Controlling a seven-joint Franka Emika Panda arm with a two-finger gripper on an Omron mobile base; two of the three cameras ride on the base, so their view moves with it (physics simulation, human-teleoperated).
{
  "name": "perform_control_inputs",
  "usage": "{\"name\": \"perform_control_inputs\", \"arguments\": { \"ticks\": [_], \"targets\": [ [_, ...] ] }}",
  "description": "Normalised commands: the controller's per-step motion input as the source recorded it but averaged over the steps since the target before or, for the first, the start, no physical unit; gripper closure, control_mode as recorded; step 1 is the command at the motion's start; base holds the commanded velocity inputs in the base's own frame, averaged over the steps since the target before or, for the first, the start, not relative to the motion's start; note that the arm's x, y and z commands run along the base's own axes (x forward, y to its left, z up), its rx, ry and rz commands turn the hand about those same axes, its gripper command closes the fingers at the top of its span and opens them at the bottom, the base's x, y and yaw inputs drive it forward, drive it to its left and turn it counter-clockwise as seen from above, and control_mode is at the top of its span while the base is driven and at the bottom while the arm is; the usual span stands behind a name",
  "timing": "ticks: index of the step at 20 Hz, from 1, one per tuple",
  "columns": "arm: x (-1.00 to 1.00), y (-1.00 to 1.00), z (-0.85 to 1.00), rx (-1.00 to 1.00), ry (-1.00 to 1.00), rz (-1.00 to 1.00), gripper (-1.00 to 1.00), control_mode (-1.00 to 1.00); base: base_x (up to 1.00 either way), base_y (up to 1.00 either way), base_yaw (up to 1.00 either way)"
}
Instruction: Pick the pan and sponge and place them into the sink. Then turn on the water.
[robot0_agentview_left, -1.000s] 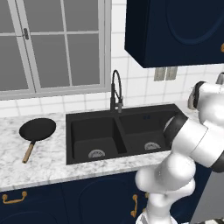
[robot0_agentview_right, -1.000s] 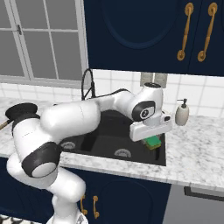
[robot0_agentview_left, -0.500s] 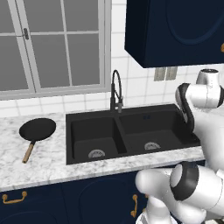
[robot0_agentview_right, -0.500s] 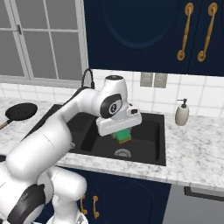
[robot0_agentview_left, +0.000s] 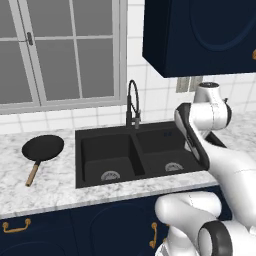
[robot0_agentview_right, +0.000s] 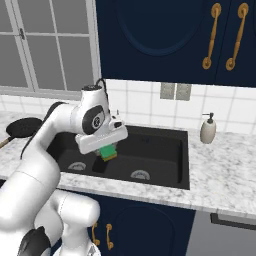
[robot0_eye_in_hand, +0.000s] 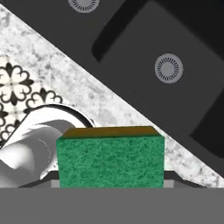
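while the hand (robot0_agentview_right: 107, 153) grips the sponge (robot0_agentview_right: 107, 152), both sink (robot0_agentview_right: 165, 172) basins hold nothing.

Even, bright rendered light throughout, soft faint shadows, no glare, everything sharp.

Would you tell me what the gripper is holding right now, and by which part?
The gripper holds the sponge above the sink; the exact grip points are hidden.

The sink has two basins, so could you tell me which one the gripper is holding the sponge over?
The gripper holds the sponge over the sink's right basin, on the side away from the pan; the left basin lies beyond the divider.
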Motion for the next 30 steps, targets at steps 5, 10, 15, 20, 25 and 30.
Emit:
{"name": "perform_control_inputs", "arguments": {
  "ticks": [5,10,15,20,25,30],
  "targets": [
    [0.34,1.0,0.0,0.04,0.04,0.19,1.0,-1.0,0.0,0.0,0.0],
    [0.3,1.0,0.0,0.03,0.0,0.19,1.0,-1.0,0.0,0.0,0.0],
    [0.2,0.99,-0.1,0.0,0.0,0.19,1.0,-1.0,0.0,0.0,0.0],
    [0.76,0.72,-0.33,0.0,0.0,0.01,1.0,-1.0,0.0,0.0,0.0],
    [0.97,0.59,-0.48,0.0,0.0,0.0,1.0,-1.0,0.0,0.0,0.0],
    [0.96,0.25,-0.54,0.0,0.0,0.0,1.0,-1.0,0.0,0.0,0.0]
  ]
}}
